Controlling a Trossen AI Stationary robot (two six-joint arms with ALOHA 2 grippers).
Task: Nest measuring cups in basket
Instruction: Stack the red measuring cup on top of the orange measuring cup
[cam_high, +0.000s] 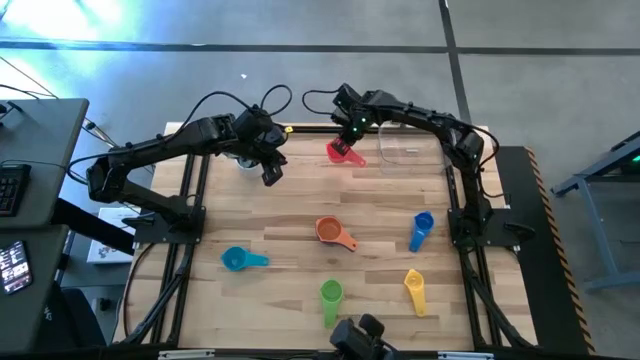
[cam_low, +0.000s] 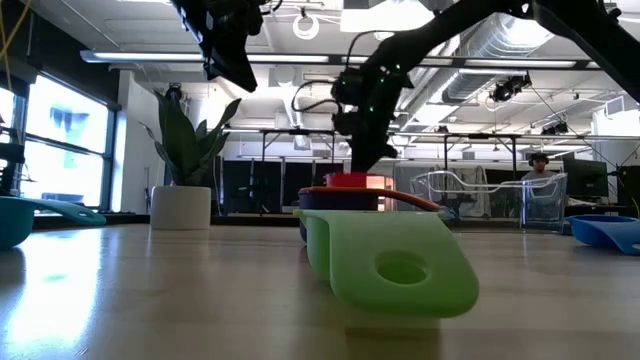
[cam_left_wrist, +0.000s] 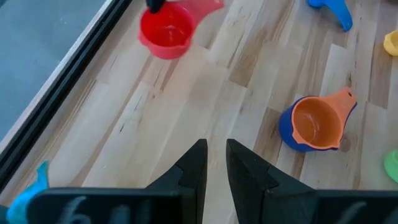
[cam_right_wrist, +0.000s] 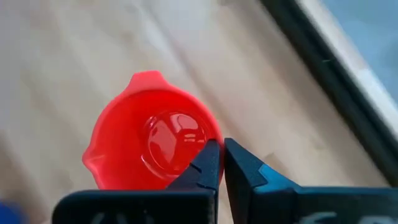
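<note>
Red cup (cam_high: 345, 153) is held up over the far edge of the table (cam_high: 300, 250), just beside the clear basket (cam_high: 400, 153), and the right gripper (cam_high: 349, 139) has it. In the right wrist view the two fingers (cam_right_wrist: 208, 165) are pinched almost together at the cup's (cam_right_wrist: 152, 149) rim, the bowl lying just ahead of the tips; whether it is the rim or the handle they clamp, I cannot tell.

Left gripper (cam_high: 270, 172) hangs above the far left of the table, near a white pot (cam_high: 246, 160), well apart from every cup. Its fingers (cam_left_wrist: 193, 168) are nearly closed with only a narrow gap (nothing between them).

Orange cup (cam_high: 332, 232) sits mid-table, nested in a blue-purple one (cam_left_wrist: 287, 129). Blue (cam_high: 422, 229) lies to its right, yellow (cam_high: 415, 290) and green (cam_high: 331, 298) nearer the front edge, and teal (cam_high: 240, 260) to the left.
</note>
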